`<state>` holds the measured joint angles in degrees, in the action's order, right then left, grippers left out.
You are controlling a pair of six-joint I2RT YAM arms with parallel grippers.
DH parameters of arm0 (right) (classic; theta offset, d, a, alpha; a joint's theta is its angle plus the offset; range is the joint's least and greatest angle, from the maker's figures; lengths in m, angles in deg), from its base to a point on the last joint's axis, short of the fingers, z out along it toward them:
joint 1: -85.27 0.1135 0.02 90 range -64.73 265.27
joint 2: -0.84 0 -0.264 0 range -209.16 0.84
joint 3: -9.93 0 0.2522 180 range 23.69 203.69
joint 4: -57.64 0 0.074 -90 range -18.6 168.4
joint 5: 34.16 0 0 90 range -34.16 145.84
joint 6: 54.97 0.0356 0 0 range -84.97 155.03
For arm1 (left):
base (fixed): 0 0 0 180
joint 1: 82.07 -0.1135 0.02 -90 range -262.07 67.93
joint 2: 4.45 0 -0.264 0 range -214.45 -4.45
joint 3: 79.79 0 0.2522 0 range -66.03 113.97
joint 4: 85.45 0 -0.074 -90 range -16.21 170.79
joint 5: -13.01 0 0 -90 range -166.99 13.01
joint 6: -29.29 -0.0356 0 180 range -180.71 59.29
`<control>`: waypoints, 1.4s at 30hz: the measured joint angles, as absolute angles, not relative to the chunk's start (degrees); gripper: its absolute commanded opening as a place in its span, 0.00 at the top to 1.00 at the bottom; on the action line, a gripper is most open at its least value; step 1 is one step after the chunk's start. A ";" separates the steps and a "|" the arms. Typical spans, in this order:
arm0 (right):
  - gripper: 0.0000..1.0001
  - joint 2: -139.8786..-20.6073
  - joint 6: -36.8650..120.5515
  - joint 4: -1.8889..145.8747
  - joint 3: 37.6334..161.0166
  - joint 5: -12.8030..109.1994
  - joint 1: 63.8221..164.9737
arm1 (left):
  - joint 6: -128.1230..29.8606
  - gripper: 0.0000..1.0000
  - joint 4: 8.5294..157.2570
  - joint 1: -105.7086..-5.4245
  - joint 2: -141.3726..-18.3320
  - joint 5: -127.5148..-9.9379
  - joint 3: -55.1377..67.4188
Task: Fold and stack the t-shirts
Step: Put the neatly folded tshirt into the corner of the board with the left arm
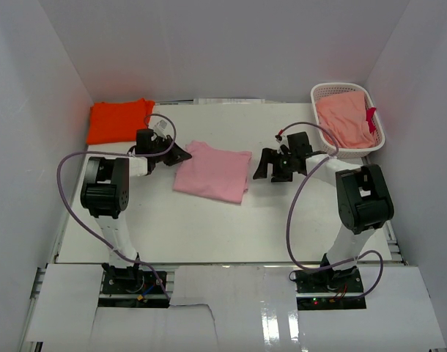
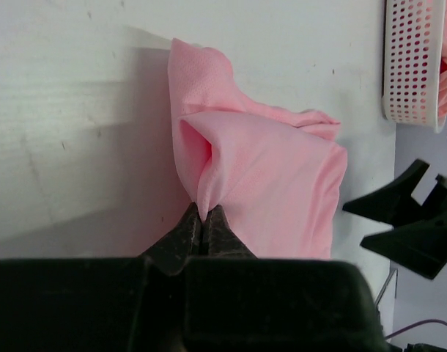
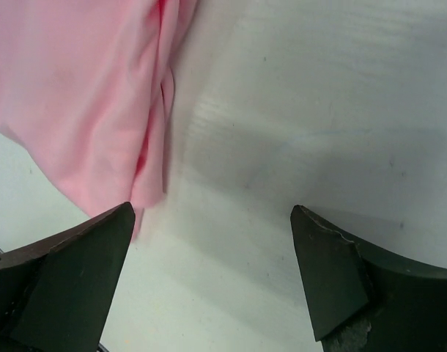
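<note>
A light pink t-shirt [image 1: 212, 172] is seen folded into a rough rectangle near the middle of the tabletop [image 1: 209, 227], between the two arms. The jaws of the left gripper [image 2: 204, 216] are closed tight on a raised pinch of cloth at the shirt's left edge, and a small peak of fabric is lifted there while the rest lies flat. The jaws of the right gripper [image 3: 211, 213] are spread wide and nothing is held between them. They are positioned just beside the shirt's right edge, over bare tabletop, and whether one fingertip touches the cloth cannot be told. A bright orange t-shirt [image 1: 119, 121] is laid folded in the far left corner of the tabletop. A white lattice basket [image 1: 322, 92] is set at the far right corner, and a salmon-coloured cloth [image 1: 346, 121] is bundled inside it.
</note>
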<state>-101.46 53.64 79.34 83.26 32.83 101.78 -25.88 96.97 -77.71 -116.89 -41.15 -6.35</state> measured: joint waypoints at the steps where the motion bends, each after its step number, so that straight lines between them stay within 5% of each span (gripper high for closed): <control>1: 0.07 -100.17 53.62 79.39 82.02 33.18 101.78 | -26.01 1.00 96.36 -77.71 -117.48 -41.33 -4.99; 25: 0.07 -79.50 52.37 82.05 70.98 33.08 101.81 | -32.18 1.00 69.65 -78.75 -147.64 -47.78 51.38; 42: 0.08 -76.09 52.42 82.38 67.13 31.89 103.10 | -36.02 1.00 67.42 -89.88 -148.82 -49.33 58.63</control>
<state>-76.09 52.42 82.38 67.13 31.89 103.10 -36.02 67.42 -89.88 -148.82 -49.33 58.63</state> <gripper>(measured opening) 0.923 0.018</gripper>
